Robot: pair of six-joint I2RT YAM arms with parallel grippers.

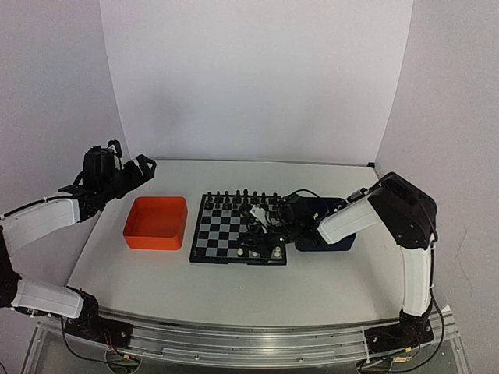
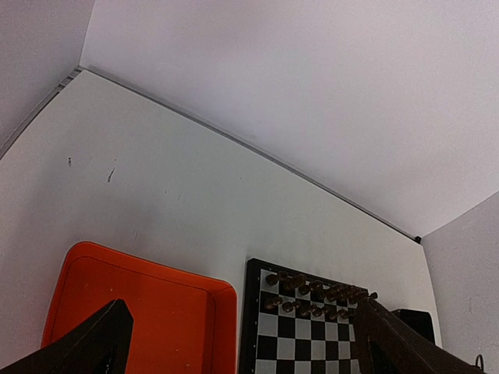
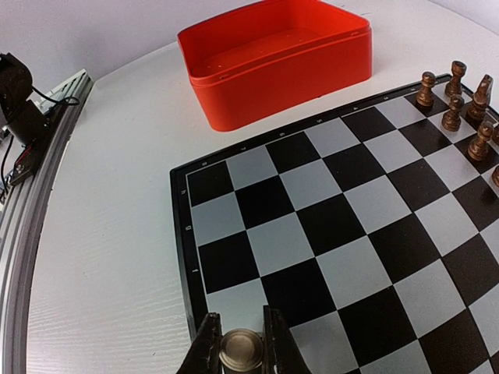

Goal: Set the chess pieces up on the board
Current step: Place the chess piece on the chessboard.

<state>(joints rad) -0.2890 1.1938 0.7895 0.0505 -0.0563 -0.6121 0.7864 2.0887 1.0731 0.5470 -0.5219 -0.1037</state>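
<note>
The board point(image 1: 210, 234) lies mid-table, with dark pieces point(image 1: 238, 195) lined along its two far rows. My right gripper point(image 1: 261, 234) hangs low over the board's near right part. In the right wrist view this gripper point(image 3: 240, 349) is shut on a small chess piece point(image 3: 240, 352), whose pale round end shows between the fingers, above a near-corner square of the board point(image 3: 327, 210). A couple of pale pieces point(image 1: 242, 252) stand on the near row. My left gripper point(image 1: 144, 165) is raised at the far left, open and empty, with both fingers point(image 2: 93, 347) spread wide.
An orange tray point(image 1: 156, 224) sits just left of the board and looks empty point(image 3: 273, 58). A dark blue tray point(image 1: 347, 240) lies right of the board, partly under my right arm. White walls enclose the table on three sides.
</note>
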